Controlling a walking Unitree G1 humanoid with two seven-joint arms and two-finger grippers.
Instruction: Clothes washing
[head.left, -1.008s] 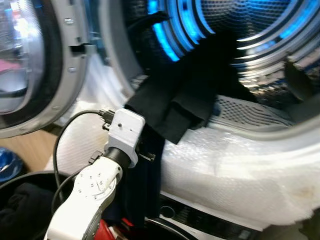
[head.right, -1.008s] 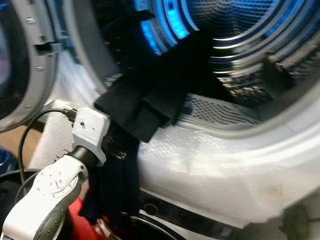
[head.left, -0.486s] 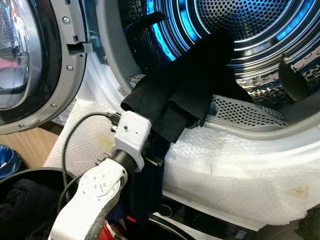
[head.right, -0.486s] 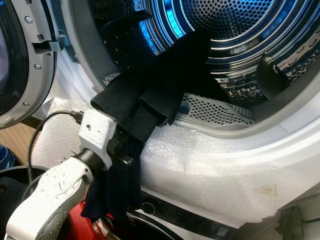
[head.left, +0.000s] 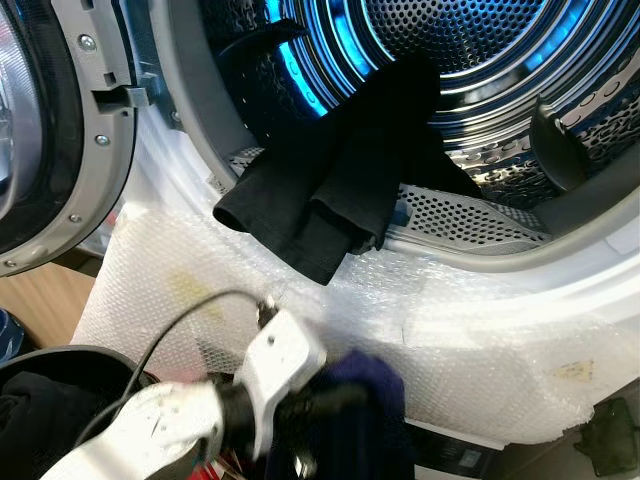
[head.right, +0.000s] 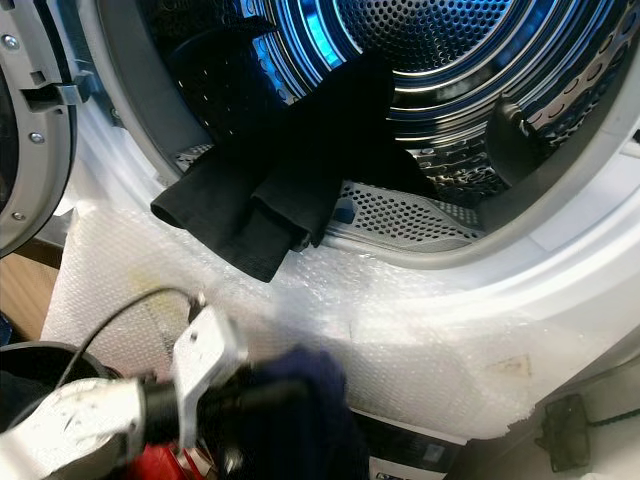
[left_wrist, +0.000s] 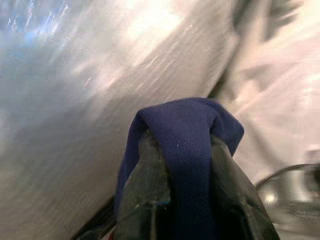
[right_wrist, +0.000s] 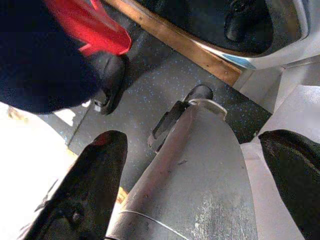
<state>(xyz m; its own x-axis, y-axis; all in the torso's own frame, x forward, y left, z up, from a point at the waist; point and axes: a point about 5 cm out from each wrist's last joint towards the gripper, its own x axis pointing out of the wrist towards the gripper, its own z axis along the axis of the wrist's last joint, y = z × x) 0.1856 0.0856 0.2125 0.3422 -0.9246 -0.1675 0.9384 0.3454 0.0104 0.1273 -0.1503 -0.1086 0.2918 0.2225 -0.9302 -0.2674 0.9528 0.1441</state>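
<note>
A black garment (head.left: 335, 190) hangs over the lower rim of the washer drum (head.left: 480, 60), half inside and half out on the bubble wrap. Below it, my left gripper (head.left: 335, 400) is blurred in front of the machine's wrapped front and is shut on a navy blue cloth (head.left: 370, 410). In the left wrist view the navy cloth (left_wrist: 182, 135) is folded over between the two fingers (left_wrist: 145, 175). My right gripper (right_wrist: 192, 175) hangs low and open, over the dark floor (right_wrist: 150, 85).
The washer door (head.left: 50, 130) stands open at the left. Bubble wrap (head.left: 480, 340) covers the machine's front below the opening. A black basket (head.left: 50, 400) with dark clothes sits at the lower left. Something red (right_wrist: 92, 25) lies near the floor.
My left arm has dropped and swung right, away from the black garment, carrying the navy cloth bunched in its fingers. The camera has also shifted a little.
</note>
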